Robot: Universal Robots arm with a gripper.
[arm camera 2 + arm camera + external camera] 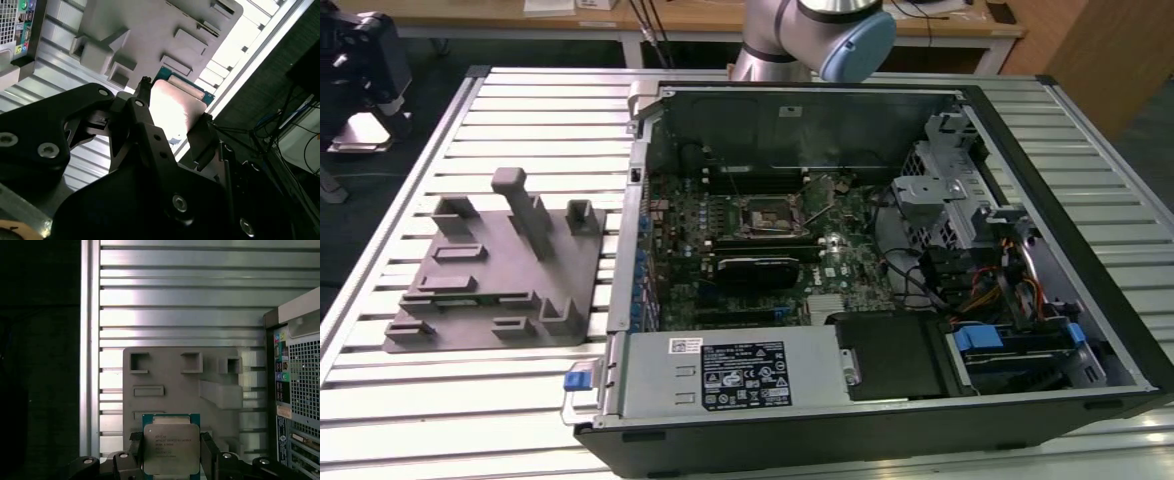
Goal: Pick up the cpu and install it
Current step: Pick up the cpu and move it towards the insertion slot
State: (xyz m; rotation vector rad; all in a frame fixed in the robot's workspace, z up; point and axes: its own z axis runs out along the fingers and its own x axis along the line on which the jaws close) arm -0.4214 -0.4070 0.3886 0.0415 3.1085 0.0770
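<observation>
In the first wrist view, my gripper (171, 455) is shut on the cpu (171, 447), a small square chip with a pale silver top and a green edge. One dark finger (135, 450) presses on each side of it. The cpu is held in the air above the grey fixture (175, 380). In the second wrist view, the cpu (175, 107) gleams between the black fingers (145, 125), with the fixture (145, 30) behind it. In the exterior view, the black socket (765, 213) sits on the motherboard inside the open computer case (1067, 300).
The grey fixture (494, 270) lies on the ribbed metal table (480, 400) at the exterior view's left of the case. A black heatsink block (767, 270) sits just below the socket. The case's rear panel (300, 390) stands beside the fixture. The arm's base (814, 40) rises behind the case.
</observation>
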